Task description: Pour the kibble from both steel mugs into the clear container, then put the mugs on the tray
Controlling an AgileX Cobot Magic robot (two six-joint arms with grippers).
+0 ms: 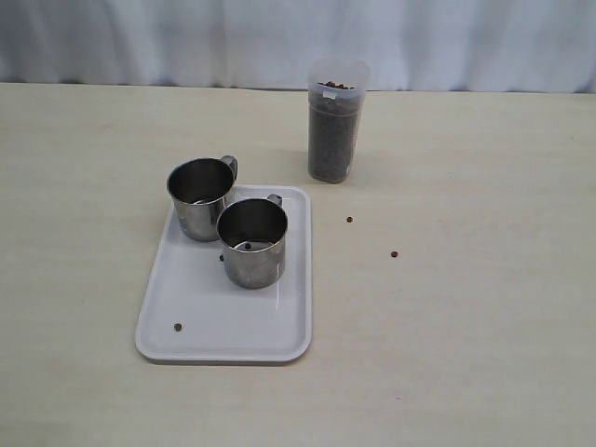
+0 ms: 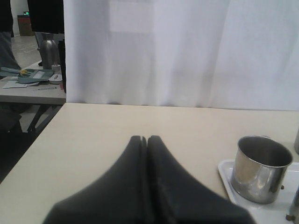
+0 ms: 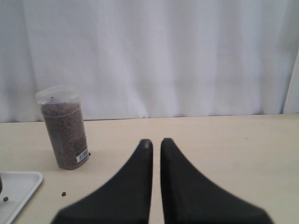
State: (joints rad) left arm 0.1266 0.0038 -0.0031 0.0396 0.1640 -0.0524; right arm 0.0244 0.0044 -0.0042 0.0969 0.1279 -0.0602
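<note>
Stainless-steel cylindrical mugs, the rear mug (image 1: 200,200) and the front mug (image 1: 253,244), stand upright on the flat white rectangular plastic tray (image 1: 209,340). Dark-brown round kibble (image 1: 332,144) nearly fills the tall clear plastic container (image 1: 339,76) beyond the tray's far right corner. Both the left gripper (image 2: 144,138) and the right gripper (image 3: 155,141) are closed, holding nothing.

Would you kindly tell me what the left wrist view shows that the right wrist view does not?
Left wrist view only: a shiny cylindrical stainless-steel mug standing on the flat white plastic tray, the shut left claw, and a cluttered side table. Right wrist view only: the tall clear plastic container filled with small dark-brown kibble, a stray pellet, and the right claw. Both: a tray corner, the beige tabletop, the white curtain.
</note>
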